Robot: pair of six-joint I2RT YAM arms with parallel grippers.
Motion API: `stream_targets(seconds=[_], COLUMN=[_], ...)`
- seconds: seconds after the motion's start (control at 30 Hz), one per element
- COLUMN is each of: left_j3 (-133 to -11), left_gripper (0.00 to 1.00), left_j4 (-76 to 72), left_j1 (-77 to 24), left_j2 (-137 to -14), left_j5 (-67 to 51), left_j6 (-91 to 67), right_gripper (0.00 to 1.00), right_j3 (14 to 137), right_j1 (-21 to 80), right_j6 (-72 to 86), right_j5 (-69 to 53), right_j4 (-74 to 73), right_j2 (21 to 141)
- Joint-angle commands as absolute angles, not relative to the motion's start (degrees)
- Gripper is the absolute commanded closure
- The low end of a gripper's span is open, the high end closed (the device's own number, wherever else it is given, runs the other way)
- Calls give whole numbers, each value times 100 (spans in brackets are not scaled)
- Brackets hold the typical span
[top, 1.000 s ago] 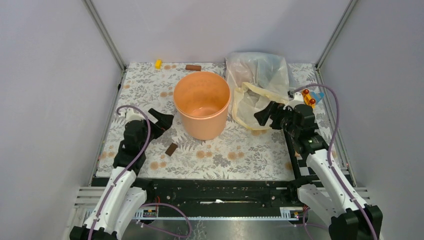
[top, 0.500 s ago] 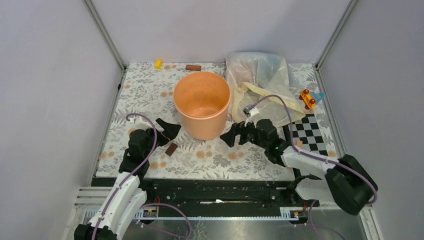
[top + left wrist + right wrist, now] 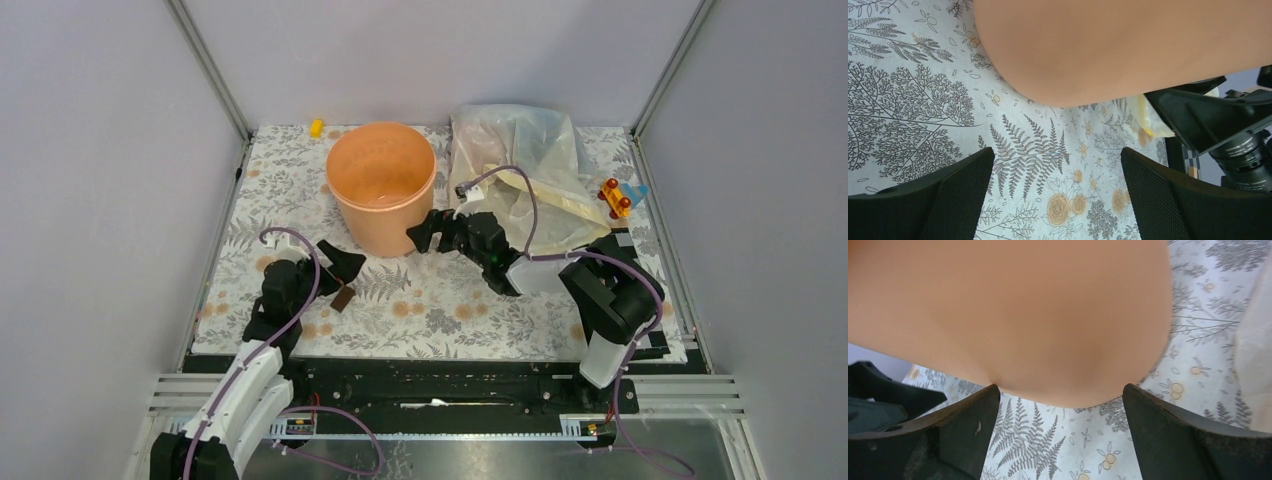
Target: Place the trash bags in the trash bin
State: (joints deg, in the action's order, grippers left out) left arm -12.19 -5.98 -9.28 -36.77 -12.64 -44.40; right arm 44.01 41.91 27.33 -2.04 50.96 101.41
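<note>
Left pincer (image 3: pixel 342 266) spread wide, empty, low over the floral bench (image 3: pixel 450 300). Right pincer (image 3: pixel 424 232) spread wide, empty, close against the trash bin (image 3: pixel 378 228), upright toward the far side. Heap of plastic bags (image 3: pixel 520 150) just right; pink one indistinct.

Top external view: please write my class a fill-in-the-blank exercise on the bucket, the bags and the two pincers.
The peach-orange bucket stands with its opening facing ___.
The plastic bags lie to the bucket's ___ in this view.
The left pincer and the right pincer both have their jaws ___.
Missing words: up; right; open.
</note>
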Motion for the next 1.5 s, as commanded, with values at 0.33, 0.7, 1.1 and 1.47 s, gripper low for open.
stream_targets(seconds=[0.33,0.7,1.1,1.47], left_j3=[-1163,-2015,-3238,-3508], left_gripper=[2,2,1,1], left_j4=[-2789,-4531,-3196,-2697], left_j1=[-992,-1490,-1503,-1578], left_j2=[-5281,-7813,-8128,-7849], left_j5=[-1599,-953,-570,-625], left_j6=[-4786,-5327,-4107,-3906], right_gripper=[4,8,32,35], right_j3=[4126,4342,5361,6557], right_j1=[2491,1835,1939,2690], right_j6=[2732,2856,2399,1833], right_j5=[766,1624,-859,-125], right_j4=[2437,1265,924,427], right_j2=[7979,7396,8636,10199])
